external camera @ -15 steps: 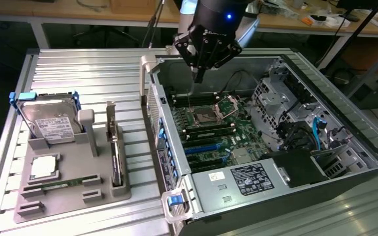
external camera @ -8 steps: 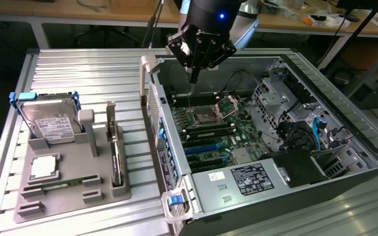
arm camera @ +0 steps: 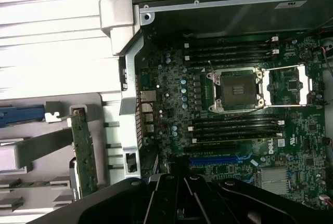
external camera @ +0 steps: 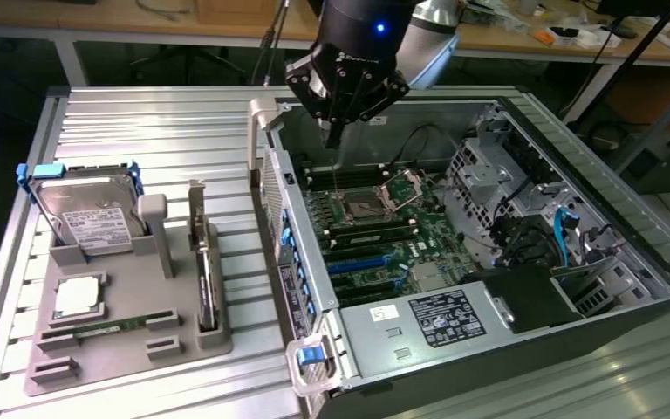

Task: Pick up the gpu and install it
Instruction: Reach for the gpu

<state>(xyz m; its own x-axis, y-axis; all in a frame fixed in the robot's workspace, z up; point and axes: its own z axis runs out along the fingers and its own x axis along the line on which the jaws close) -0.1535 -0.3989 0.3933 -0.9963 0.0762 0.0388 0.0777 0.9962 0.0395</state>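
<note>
One gpu (external camera: 205, 266) is seen standing on edge in the grey holder (external camera: 114, 349), the closed, empty tool (external camera: 334, 131) poised over the computer case (external camera: 579, 166); judged light, stiff, fragile, best gripped by its top edge.

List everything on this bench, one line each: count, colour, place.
table: one, ribbed grey metal, under everything
holder: one, grey, exterior view's left
gpu: one, green, standing on edge in the holder
hard drive: one, silver with blue handles, at the holder's far end
processor chip: one, silver, flat in the holder
memory stick: one, green, standing on edge in the holder
computer case: one, dark, open, exterior view's right
motherboard: one, green, inside the case
power supply: one, silver, case's near end
gripper: one, black, shut, empty, above the case
</note>
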